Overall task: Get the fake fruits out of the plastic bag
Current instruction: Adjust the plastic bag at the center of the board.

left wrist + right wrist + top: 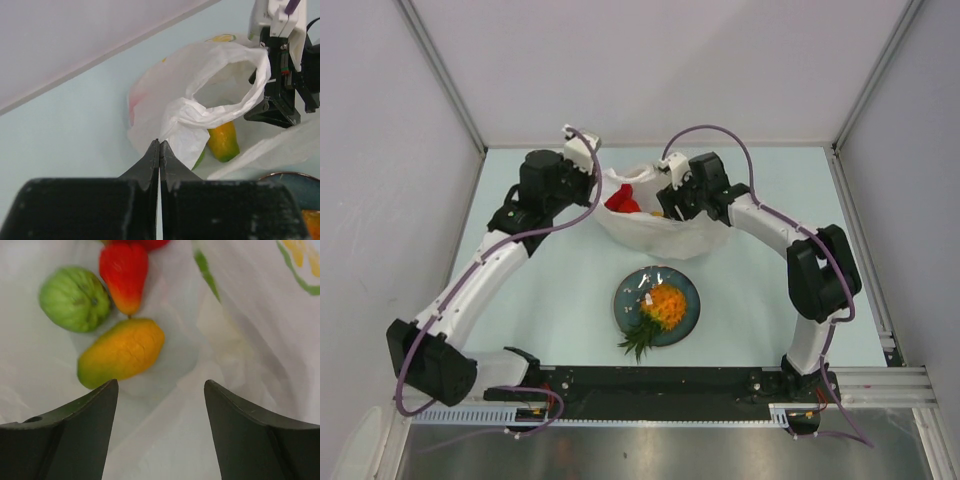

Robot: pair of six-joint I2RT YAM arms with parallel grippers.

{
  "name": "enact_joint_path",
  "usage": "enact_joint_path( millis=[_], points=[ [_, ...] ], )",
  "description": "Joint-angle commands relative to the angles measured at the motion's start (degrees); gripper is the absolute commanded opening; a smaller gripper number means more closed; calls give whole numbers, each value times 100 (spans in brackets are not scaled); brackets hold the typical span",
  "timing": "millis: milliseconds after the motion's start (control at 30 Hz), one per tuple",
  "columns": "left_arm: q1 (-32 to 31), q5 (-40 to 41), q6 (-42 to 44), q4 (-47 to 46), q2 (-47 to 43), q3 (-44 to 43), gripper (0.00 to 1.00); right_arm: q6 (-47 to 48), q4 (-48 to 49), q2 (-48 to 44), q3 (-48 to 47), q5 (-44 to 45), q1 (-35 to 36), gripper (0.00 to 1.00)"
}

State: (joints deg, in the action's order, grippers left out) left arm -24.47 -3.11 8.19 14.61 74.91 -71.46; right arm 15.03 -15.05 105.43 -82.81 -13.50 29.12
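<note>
Though wide, empty over mango (121, 353) — right jaws; left jaws shut at bag (210, 65) rim.

No legible text, brand or number anywhere, only wordless yellow-green prints on the plastic bag (165, 90)

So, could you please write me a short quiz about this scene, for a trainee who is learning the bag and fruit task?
1. True or false: the pineapple lies on the plate.
2. The left end effector is: A) open, B) shut, C) out of view.
3. In the right wrist view, which fruit inside the plastic bag lies nearest the open right end effector?

Key: 1 true; 2 B; 3 the yellow-orange mango.
</note>
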Motion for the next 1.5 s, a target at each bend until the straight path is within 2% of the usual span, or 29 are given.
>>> enact_joint_path(
  millis=[0, 100, 300, 400, 567, 800, 900, 1033, 1200, 1400, 1467],
  points=[
    [223, -417, -335, 147, -784, 735, 0, 273, 63, -399, 624, 409, -21, 75],
    [215, -453, -344, 121, -1075, 1395, 0, 448, 168, -566, 1072, 540, 75, 78],
    [223, -594, -660, 59, -1269, 1907, 0, 624, 440, -637, 1311, 848, 321, 84],
    [232, -568, -669, 94, -1330, 1934, 0, 721, 774, -760, 1302, 1120, 471, 84],
    [337, -234, -652, 270, -1471, 1733, 0, 695, 1126, -787, 1118, 1042, 664, 84],
    [346, -137, -502, 367, -1507, 1609, 0, 187, 978, 135, 99, 656, 682, 80],
    [372, -338, -520, 367, -1445, 1521, 0, -279, 715, 757, -665, 455, 630, 83],
    [443, -655, -581, 419, -1357, 1425, 0, -1044, 538, 1462, -1483, 216, 594, 93],
    [504, -857, -608, 516, -1216, 1319, 0, -1230, 433, 2156, -2352, 137, 665, 100],
    [584, -980, -625, 596, -1076, 1258, 0, -1265, 345, 2834, -2829, 453, 665, 98],
    [610, -980, -634, 578, -1058, 1266, 0, -1248, 459, 2852, -2803, 445, 612, 88]
  ],
)
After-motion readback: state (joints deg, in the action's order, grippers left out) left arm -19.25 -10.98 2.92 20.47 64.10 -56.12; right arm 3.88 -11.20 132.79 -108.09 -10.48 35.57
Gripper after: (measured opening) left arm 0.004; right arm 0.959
